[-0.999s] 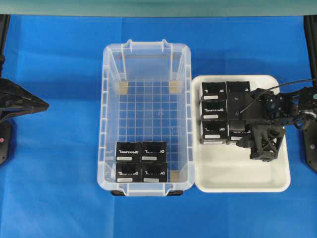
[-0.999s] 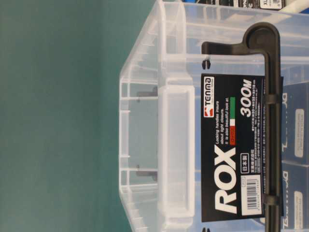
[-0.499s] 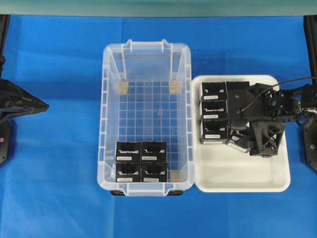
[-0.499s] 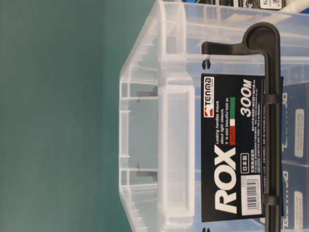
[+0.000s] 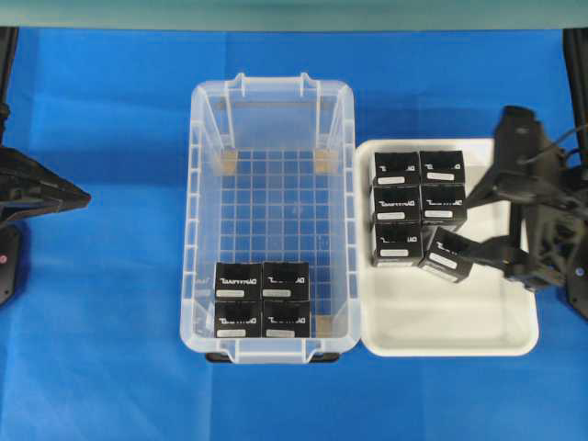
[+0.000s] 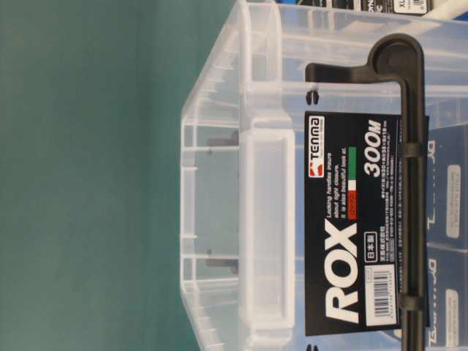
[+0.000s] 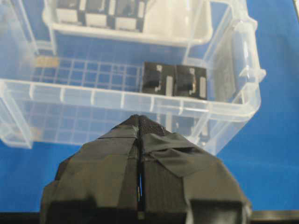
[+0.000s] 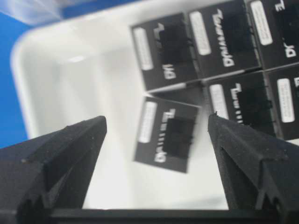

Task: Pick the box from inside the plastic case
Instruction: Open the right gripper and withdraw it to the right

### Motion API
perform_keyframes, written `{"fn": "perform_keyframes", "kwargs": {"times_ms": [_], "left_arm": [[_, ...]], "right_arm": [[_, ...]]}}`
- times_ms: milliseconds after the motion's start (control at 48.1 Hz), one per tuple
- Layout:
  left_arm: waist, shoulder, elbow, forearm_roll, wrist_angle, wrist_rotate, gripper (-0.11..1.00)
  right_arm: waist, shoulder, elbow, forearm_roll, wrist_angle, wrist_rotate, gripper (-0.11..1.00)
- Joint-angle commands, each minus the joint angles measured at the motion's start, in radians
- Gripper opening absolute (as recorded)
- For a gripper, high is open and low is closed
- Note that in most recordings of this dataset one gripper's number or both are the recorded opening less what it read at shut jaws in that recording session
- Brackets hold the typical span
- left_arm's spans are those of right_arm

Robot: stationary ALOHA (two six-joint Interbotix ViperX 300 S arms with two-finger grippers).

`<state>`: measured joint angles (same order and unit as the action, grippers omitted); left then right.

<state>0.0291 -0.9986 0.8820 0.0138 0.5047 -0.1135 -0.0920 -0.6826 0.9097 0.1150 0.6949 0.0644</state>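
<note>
**Four cartons in the ROX case, six on the tray**

While the right gripper (image 5: 485, 219) hangs over the white tray (image 5: 450, 322) with its fingers spread wide and holding nothing, the left gripper (image 7: 140, 122) sits outside the clear plastic case (image 5: 271, 101), fingers pressed together. Four black boxes (image 5: 262, 299) stand in a square at the case's near end, white lettering and oblong labels up. Six more lie on the tray; the skewed box (image 5: 446, 254) is tilted against its row. The case's end label (image 6: 352, 223) reads "Tenma", "ROX", "300M".
</note>
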Motion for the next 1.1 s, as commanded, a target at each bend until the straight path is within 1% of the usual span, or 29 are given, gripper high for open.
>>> {"fn": "perform_keyframes", "kwargs": {"times_ms": [0, 270, 374, 562, 728, 936, 1082], "left_arm": [[-0.002, 0.008, -0.012, 0.002, -0.008, 0.002, -0.05], [-0.002, 0.008, -0.011, 0.003, -0.009, 0.002, -0.05], [-0.002, 0.008, -0.011, 0.002, -0.008, 0.003, -0.05], [-0.002, 0.006, -0.011, 0.002, -0.009, 0.003, -0.05], [-0.002, 0.0, -0.011, 0.003, -0.015, 0.005, -0.05], [-0.002, -0.017, -0.008, 0.003, -0.032, 0.011, -0.05], [-0.005, -0.015, -0.002, 0.003, -0.064, 0.008, -0.04]], "right_arm": [[0.018, -0.075, -0.012, -0.003, -0.017, 0.021, 0.92], [0.026, -0.227, -0.009, -0.008, -0.141, 0.02, 0.92], [0.026, -0.256, -0.011, -0.017, -0.173, 0.012, 0.92], [0.028, -0.287, -0.012, -0.017, -0.206, 0.008, 0.92], [0.028, -0.321, -0.012, -0.017, -0.259, 0.009, 0.92], [0.069, -0.365, 0.0, -0.015, -0.298, 0.005, 0.92], [0.089, -0.411, 0.02, -0.012, -0.324, 0.009, 0.92]]}}
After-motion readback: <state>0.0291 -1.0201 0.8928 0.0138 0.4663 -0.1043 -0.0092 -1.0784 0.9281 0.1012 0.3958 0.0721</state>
